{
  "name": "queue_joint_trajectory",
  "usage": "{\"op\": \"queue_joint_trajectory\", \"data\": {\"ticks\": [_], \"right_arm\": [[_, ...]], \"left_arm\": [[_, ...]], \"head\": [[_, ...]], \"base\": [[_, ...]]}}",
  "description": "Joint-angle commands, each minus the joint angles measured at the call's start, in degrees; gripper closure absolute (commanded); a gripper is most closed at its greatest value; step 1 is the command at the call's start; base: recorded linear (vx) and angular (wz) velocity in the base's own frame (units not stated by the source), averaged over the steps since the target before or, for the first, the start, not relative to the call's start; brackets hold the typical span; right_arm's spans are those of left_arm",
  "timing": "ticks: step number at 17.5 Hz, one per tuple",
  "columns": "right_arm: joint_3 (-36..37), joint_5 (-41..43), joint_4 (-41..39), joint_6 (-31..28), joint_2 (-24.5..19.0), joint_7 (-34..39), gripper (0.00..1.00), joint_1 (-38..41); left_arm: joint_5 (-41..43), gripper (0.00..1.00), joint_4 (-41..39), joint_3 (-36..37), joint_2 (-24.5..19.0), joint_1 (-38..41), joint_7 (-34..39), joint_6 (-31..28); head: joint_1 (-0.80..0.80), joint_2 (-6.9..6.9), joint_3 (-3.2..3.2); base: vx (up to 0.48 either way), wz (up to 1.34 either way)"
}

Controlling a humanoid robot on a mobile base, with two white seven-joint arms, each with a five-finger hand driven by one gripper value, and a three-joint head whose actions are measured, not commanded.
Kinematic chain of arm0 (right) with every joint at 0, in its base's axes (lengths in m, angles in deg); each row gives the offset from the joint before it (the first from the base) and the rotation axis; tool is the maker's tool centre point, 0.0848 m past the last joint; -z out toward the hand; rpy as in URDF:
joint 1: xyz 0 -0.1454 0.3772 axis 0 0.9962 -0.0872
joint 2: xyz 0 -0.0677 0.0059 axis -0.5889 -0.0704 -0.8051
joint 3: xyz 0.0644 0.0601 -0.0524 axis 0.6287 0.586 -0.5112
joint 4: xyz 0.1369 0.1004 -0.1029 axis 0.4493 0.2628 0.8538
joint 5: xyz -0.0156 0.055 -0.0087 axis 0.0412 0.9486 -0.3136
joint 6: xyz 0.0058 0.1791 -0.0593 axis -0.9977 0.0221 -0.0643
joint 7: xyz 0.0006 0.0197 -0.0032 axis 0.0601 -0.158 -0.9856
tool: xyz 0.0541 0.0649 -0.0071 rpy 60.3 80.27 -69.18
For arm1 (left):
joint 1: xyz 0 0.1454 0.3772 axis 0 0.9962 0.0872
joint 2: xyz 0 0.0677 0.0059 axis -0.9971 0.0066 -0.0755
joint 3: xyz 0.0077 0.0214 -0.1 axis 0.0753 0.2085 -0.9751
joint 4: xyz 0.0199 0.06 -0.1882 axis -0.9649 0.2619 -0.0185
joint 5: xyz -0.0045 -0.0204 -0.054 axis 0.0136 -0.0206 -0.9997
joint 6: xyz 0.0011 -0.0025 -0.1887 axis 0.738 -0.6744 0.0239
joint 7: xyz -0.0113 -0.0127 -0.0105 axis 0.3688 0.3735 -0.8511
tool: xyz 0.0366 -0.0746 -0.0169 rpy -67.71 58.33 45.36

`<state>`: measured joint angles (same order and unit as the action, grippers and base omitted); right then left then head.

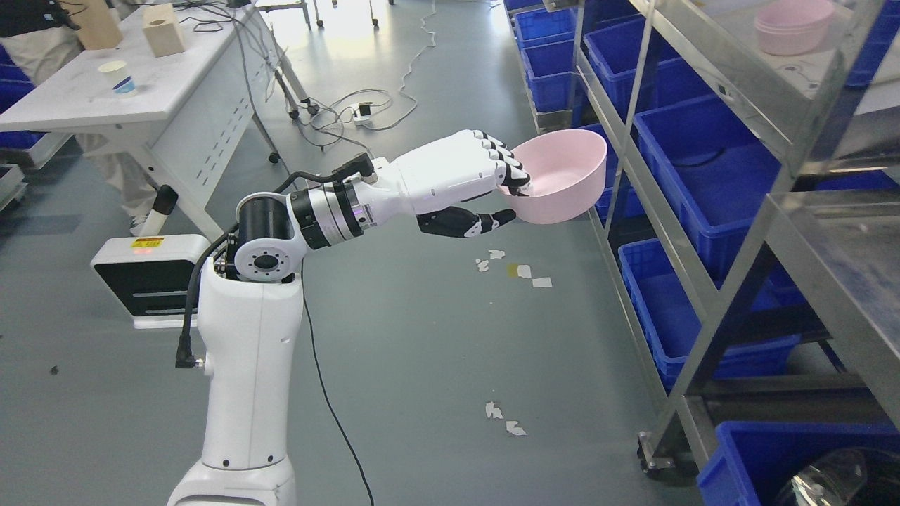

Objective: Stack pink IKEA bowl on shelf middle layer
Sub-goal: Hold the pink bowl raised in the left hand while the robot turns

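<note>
My left hand point(512, 200) is shut on the near rim of a pink bowl point(562, 179), fingers inside and thumb under the outside wall. It holds the bowl in the air, tilted, just left of the metal shelf point(710, 288). A stack of pink bowls point(793, 27) sits on a shelf layer at the top right. The left arm reaches in from the lower left.
The shelf holds several blue bins point(703, 169) on its lower levels. A white table point(105, 98) with a paper cup point(121, 77) and wooden boxes stands at the back left. Cables and a power strip point(360, 112) lie on the grey floor.
</note>
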<state>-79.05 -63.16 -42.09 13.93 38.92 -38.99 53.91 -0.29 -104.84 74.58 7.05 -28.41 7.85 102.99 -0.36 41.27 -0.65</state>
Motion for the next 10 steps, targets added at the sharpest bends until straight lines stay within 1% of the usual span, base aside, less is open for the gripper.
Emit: {"op": "queue_joint_trajectory", "data": {"ticks": [1,5,10], "right_arm": [[0.0,0.0,-1.0,0.0,1.0,0.0,0.0,0.2],[0.0,0.0,-1.0,0.0,1.0,0.0,0.0,0.2],[0.0,0.0,-1.0,0.0,1.0,0.0,0.0,0.2]], "left_arm": [[0.0,0.99,-0.9,1.7,-1.0,0.1,0.0,0.0],[0.0,0.99,-0.9,2.3,-1.0,0.3,0.0,0.0],[-0.2,0.98,-0.9,2.3,-1.0,1.6,0.1,0.0]], "head": [[0.0,0.0,0.0],[0.0,0.01,0.0],[0.0,0.0,0.0]], "base": [[0.06,0.41],[0.096,0.31],[0.204,0.12]]}}
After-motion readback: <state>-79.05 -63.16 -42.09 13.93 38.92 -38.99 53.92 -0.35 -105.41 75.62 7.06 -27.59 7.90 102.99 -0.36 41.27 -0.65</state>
